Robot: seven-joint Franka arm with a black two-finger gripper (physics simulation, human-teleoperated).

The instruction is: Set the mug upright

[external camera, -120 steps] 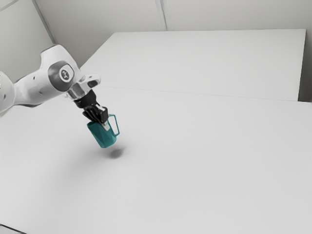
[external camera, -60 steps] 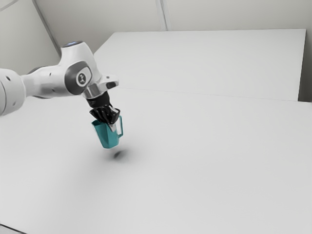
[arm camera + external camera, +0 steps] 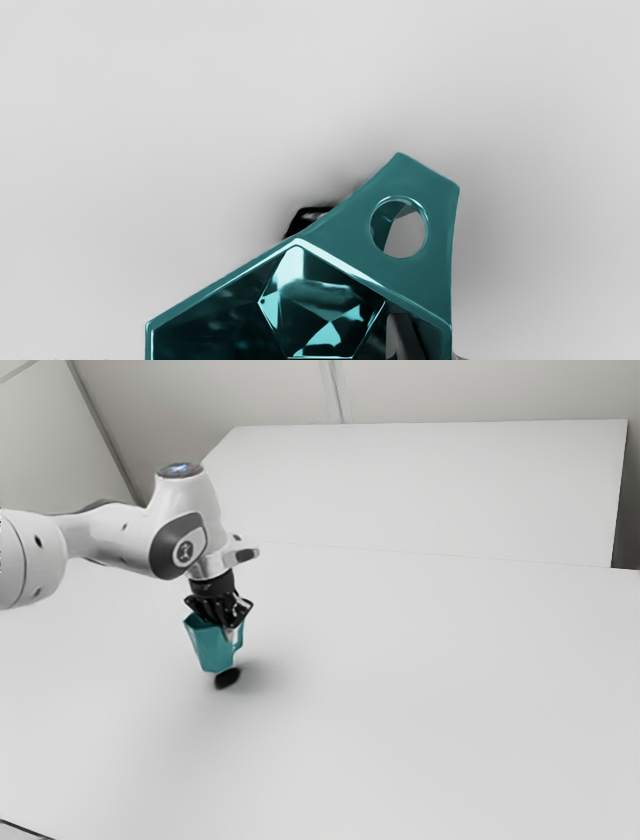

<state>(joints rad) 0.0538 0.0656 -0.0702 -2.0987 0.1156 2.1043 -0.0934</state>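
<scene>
Mug (image 3: 213, 650) hangs just above table (image 3: 400, 700), under gripper (image 3: 231, 628). One finger (image 3: 399, 340) inside mug, other outside, wall between. Handle (image 3: 435, 272) on mug's side facing exterior view's right.

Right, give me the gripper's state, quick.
Gripper: closed on the wall of the teal mug, one finger inside it, the other outside.

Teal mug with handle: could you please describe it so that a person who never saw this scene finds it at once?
Over the wide pale table, follow the white robot arm to its black two-finger gripper. Held there is the teal mug; colour, angular rim and round-holed handle set it apart from arm and gripper.
</scene>
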